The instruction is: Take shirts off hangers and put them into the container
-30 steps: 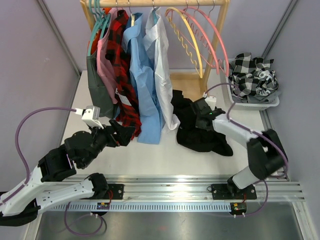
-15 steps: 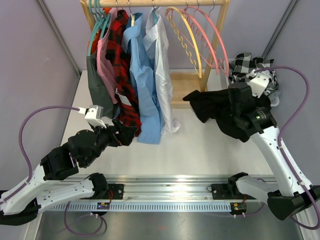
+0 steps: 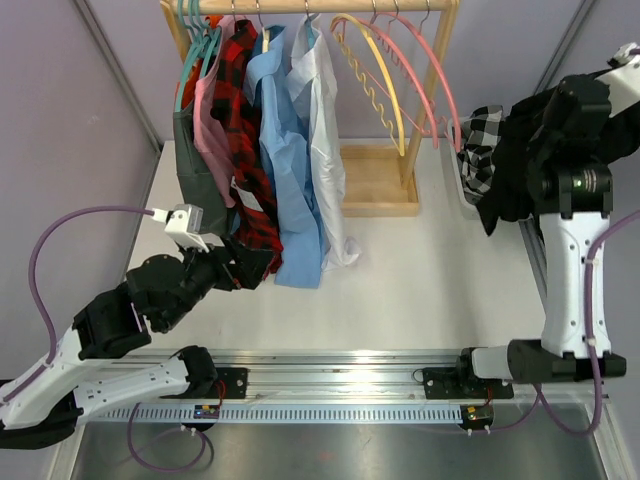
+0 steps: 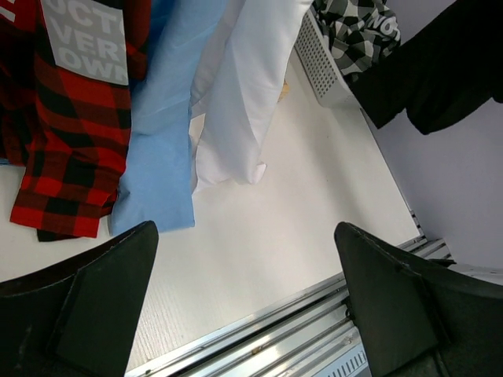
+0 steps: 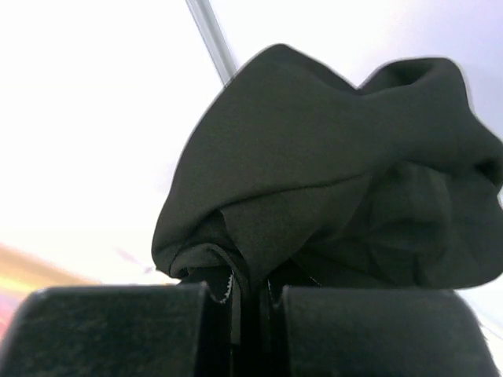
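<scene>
While the left hand (image 4: 244, 236) stands wide apart, the right hand (image 5: 244, 302) clamps the black shirt (image 5: 314, 196).

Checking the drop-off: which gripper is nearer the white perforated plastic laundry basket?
Right. The right gripper hangs over the basket, holding a black shirt; left gripper is across the table.

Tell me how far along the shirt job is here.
Done: a black-and-white check shirt lies in the basket, and yellow and pink hangers hang bare. In hand: the right fingers hold the black shirt up by the basket. Left: five shirts on the rail, dark grey, pink, red check, light blue, white; the left fingers stand open near the red one.
</scene>
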Action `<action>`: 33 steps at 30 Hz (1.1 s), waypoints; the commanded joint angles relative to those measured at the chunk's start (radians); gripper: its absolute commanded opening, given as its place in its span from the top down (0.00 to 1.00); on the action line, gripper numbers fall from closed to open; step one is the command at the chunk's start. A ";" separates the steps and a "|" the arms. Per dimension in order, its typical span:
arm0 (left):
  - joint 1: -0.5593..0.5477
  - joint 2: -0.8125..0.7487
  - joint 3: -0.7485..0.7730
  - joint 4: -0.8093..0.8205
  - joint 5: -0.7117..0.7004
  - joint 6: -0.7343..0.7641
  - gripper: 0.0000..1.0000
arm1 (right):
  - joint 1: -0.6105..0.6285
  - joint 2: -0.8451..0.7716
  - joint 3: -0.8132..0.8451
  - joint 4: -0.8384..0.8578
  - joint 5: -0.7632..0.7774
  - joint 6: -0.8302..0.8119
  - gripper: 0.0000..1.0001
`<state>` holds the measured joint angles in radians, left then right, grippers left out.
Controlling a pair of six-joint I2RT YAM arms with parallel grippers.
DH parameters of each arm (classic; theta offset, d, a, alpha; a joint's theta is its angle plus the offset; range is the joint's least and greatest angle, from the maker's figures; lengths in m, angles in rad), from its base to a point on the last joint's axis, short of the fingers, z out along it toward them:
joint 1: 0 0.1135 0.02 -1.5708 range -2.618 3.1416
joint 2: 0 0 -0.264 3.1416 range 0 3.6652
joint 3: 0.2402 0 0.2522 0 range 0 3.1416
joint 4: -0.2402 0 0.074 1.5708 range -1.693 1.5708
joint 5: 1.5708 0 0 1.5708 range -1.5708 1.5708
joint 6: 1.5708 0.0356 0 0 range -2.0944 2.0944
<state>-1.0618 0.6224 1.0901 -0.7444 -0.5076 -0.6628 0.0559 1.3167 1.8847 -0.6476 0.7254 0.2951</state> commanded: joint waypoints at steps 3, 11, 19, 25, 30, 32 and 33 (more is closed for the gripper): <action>-0.004 -0.030 0.065 -0.022 0.009 -0.001 0.02 | -0.166 0.226 0.229 0.121 -0.217 0.082 1.00; -0.004 -0.035 0.082 -0.065 -0.009 -0.035 0.02 | -0.307 0.553 0.585 0.180 -0.506 0.228 1.00; -0.004 -0.004 0.068 -0.047 -0.022 -0.044 0.02 | -0.317 0.762 0.490 0.181 -0.577 0.268 1.00; -0.004 0.005 0.059 -0.043 -0.023 -0.041 0.02 | -0.320 1.030 0.519 -0.030 -0.543 0.239 1.00; -0.003 -0.007 0.031 -0.029 -0.020 -0.044 0.02 | -0.321 1.214 0.566 -0.130 -0.550 0.283 1.00; -0.004 -0.026 0.014 -0.021 -0.011 -0.050 0.01 | -0.323 1.263 0.620 -0.179 -0.581 0.289 1.00; -0.004 -0.030 0.001 -0.016 -0.011 -0.052 0.01 | -0.323 1.288 0.623 -0.181 -0.592 0.289 1.00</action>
<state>-1.0622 0.6155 1.1168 -0.8093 -0.5121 -0.7029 -0.2619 2.5633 2.4413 -0.6716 0.1616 0.5735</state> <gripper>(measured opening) 0.985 0.056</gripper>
